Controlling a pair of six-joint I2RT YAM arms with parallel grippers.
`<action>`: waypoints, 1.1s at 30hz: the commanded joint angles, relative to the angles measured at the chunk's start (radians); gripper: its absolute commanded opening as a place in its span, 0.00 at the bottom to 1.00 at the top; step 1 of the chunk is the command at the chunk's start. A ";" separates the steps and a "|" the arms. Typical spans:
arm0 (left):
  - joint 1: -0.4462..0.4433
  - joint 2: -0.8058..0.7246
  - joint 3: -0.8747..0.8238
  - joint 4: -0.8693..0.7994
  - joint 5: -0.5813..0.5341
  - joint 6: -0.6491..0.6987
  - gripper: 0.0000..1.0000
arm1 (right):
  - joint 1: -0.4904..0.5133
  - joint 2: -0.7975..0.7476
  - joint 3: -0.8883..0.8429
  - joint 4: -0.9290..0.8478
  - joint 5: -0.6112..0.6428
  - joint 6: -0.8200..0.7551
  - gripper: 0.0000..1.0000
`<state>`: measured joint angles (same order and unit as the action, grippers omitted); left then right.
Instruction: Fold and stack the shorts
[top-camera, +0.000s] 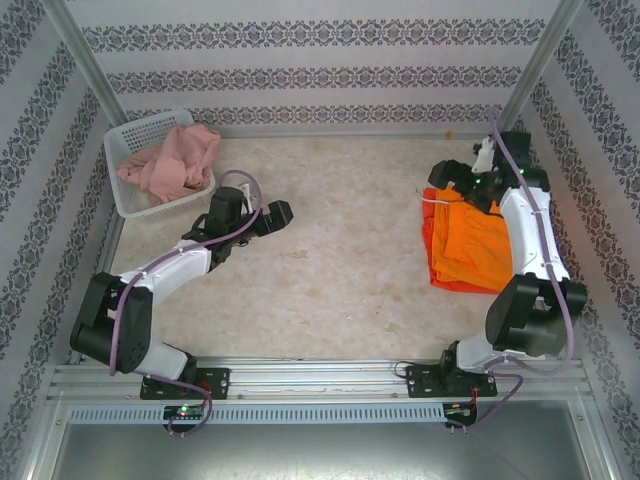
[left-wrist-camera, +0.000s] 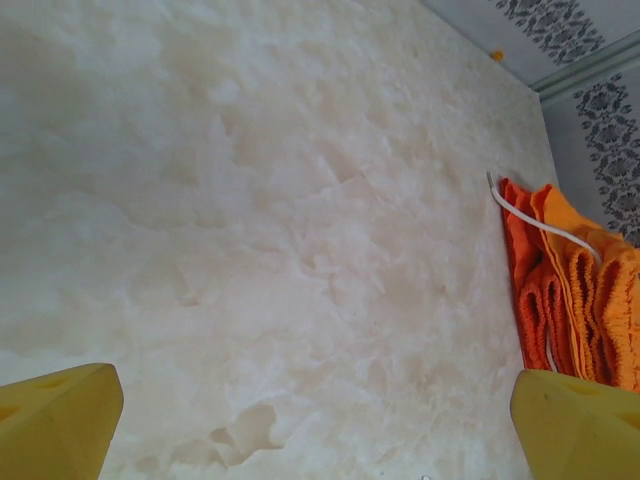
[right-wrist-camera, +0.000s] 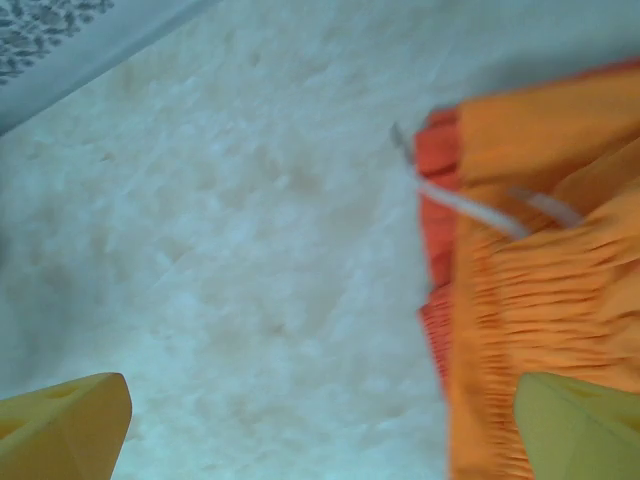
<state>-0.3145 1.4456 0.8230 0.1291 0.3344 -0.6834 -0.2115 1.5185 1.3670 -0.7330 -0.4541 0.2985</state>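
We see the left gripper and right gripper both spread wide, empty. The bright orange shorts lie atop the red-orange shorts by the worktop's right edge; the pink shorts sit in the basket at the far-left corner.

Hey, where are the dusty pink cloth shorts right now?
In the top view, the dusty pink cloth shorts lie crumpled in the white plastic mesh basket at the far left corner of the table.

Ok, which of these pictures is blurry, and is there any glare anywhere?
Right wrist view: smeared throughout, with the bright orange shorts and a white drawstring soft-edged. Left wrist view: crisp on the table, with the yellow jaws near the lens slightly soft. Top external view: sharp, soft even light, no glare.
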 joint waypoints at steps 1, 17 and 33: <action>0.025 -0.041 -0.005 -0.050 -0.007 0.039 1.00 | 0.009 0.016 -0.115 0.095 -0.160 0.126 0.98; 0.202 -0.090 0.201 -0.219 -0.023 0.159 1.00 | 0.020 0.160 -0.411 0.186 -0.284 0.135 0.98; 0.530 0.179 0.681 -0.583 -0.252 0.201 1.00 | 0.160 -0.241 -0.307 0.225 -0.078 0.016 0.98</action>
<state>0.1864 1.5425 1.4590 -0.3248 0.1379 -0.5079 -0.0837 1.3087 1.0500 -0.5308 -0.6071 0.3710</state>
